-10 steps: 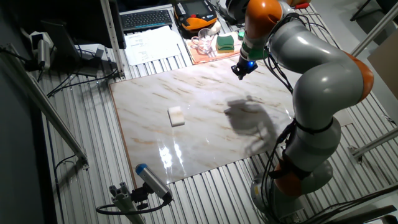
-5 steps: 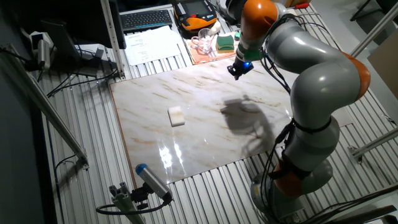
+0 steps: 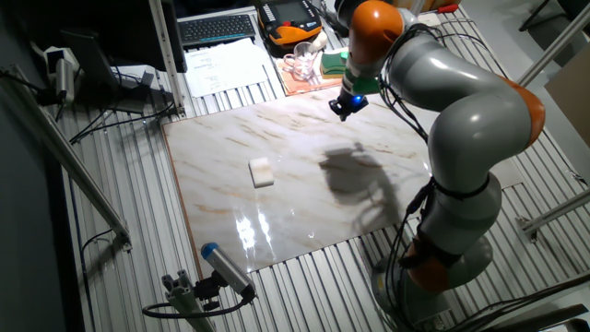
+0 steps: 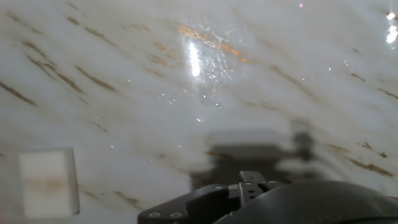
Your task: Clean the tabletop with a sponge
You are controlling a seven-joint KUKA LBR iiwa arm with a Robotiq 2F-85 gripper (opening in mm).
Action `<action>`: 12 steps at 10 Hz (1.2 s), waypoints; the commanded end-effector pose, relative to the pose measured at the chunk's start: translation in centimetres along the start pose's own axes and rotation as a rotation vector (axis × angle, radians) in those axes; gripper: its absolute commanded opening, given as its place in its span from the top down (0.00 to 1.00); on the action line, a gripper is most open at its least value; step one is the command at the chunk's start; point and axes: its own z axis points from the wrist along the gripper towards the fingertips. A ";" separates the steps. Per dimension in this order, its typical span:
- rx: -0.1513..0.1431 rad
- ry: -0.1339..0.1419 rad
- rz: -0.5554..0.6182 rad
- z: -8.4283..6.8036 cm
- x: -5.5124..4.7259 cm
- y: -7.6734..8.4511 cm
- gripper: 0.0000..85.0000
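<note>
Looking through the fixed view, I see the marble worktop point(image 3: 304, 175) lying on a ribbed grey metal surface point(image 3: 120, 212), with the small cream sponge point(image 3: 262, 171) resting flat on its left-centre part. My arm's claw point(image 3: 346, 106) hangs above the far edge of the slab, well apart from the sponge; I cannot tell how far it is open. A green-and-yellow sponge point(image 3: 333, 63) sits on an orange mat point(image 3: 309, 79) beyond the slab. In the hand view, the cream sponge point(image 4: 48, 181) appears blurred at lower left on the glossy marble point(image 4: 124, 74), and the dark hand housing point(image 4: 261, 199) fills the bottom edge, fingers showing.
</note>
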 end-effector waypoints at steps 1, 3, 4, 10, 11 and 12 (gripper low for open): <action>0.005 -0.007 -0.006 0.1 0.0 0.6 1.00; -0.001 -0.014 -0.003 0.6 0.2 2.1 1.00; -0.004 -0.017 -0.008 0.9 0.3 2.5 1.00; -0.021 -0.023 -0.010 2.6 1.8 6.7 1.00; -0.012 -0.025 -0.006 2.6 2.2 7.4 1.00; -0.004 -0.024 -0.006 2.5 2.5 8.0 1.00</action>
